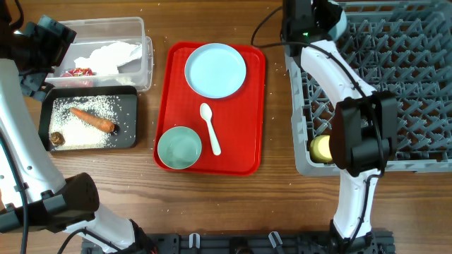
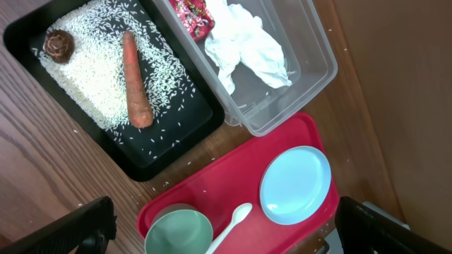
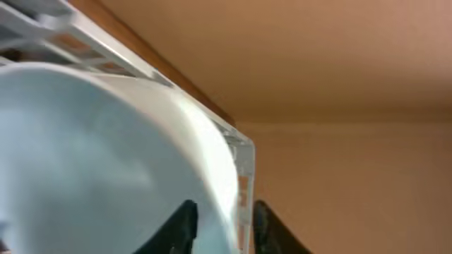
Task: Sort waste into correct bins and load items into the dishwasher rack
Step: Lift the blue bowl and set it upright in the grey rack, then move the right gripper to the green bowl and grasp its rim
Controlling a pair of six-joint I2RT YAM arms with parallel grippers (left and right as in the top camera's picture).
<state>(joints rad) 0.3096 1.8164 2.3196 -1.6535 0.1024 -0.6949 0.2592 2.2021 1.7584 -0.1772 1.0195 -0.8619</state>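
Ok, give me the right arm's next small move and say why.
Probably widen the jaws of the right gripper and lift straight out. The rim of the bowl sits between its fingers, close against the wall of the dishwasher rack, so it looks placed. Whether the grip has let go is unclear.

left arm [image 1: 21, 162]: reaches up the left side, wrist bent over, camera looking down. left gripper [image 2: 226, 238]: jaws spread wide, one fingertip in each lower corner of its wrist view.
right arm [image 1: 332, 67]: elbow folded high, forearm sloping down. right gripper [image 3: 226, 227]: jaws narrowly parted.
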